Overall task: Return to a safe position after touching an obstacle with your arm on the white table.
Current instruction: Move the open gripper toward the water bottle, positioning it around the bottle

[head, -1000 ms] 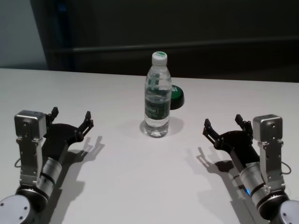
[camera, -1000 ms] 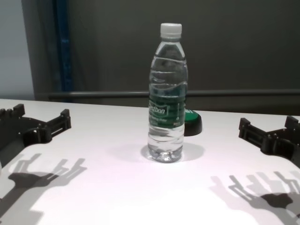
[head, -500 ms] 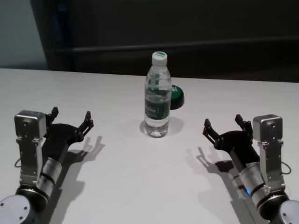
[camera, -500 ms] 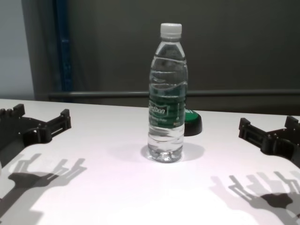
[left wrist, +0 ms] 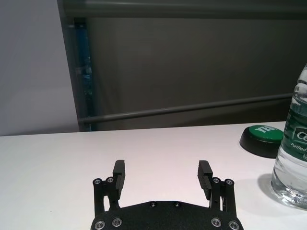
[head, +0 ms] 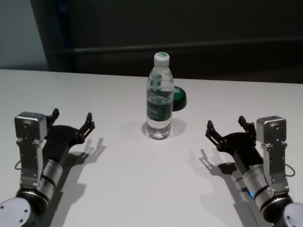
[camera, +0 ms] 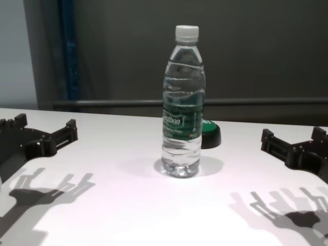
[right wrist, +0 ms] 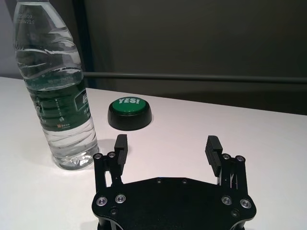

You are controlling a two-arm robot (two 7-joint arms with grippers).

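Silver arms, grey box wrist modules; black flat gripper plates, silver screws, ridged black jaws.

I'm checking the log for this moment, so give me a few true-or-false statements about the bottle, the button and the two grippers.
1. The bottle stands upright on the table. True.
2. The left gripper is shut on the bottle. False: it is open, holds nothing and hovers well apart from the bottle, on the robot's left.
3. The green button reads "YES!". True.
4. The button sits in front of the bottle, nearer the robot. False: it sits behind the bottle, slightly toward the robot's right.
5. The right gripper is open and empty. True.
6. The bottle's cap is off. False: the white cap is on.
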